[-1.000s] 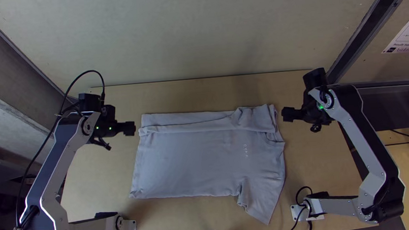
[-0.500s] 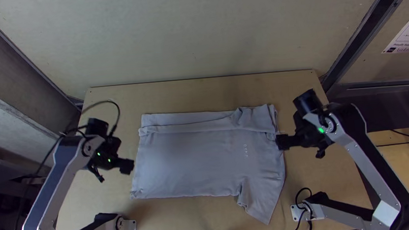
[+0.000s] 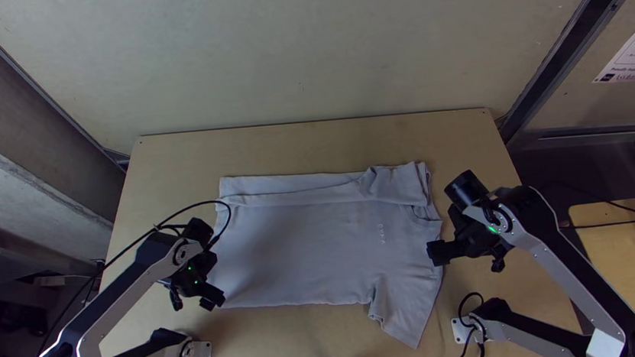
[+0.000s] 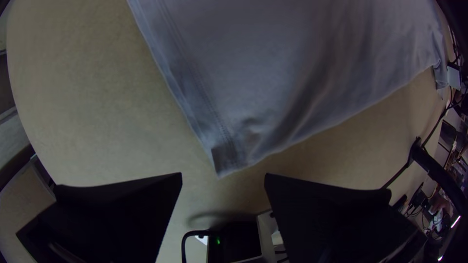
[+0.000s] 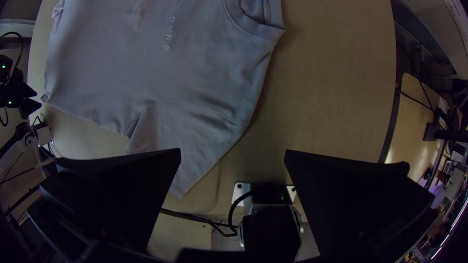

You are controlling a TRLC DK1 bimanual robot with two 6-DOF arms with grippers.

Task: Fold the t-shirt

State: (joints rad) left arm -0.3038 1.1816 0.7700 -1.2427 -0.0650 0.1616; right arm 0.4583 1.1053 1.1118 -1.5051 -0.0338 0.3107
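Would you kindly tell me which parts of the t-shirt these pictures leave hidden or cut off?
- Top view: what lies under the folded strip along the light grey cloth t-shirt's far side, hidden by the strip itself.
- Top view: its near-left corner, behind the left gripper.
- Left wrist view: its far side, cut off by the top edge.
- Right wrist view: part of the near sleeve, behind the right gripper.

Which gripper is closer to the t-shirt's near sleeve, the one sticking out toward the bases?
Right. The right gripper is close beside that sleeve; the left gripper is across the t-shirt, by its near hem corner.
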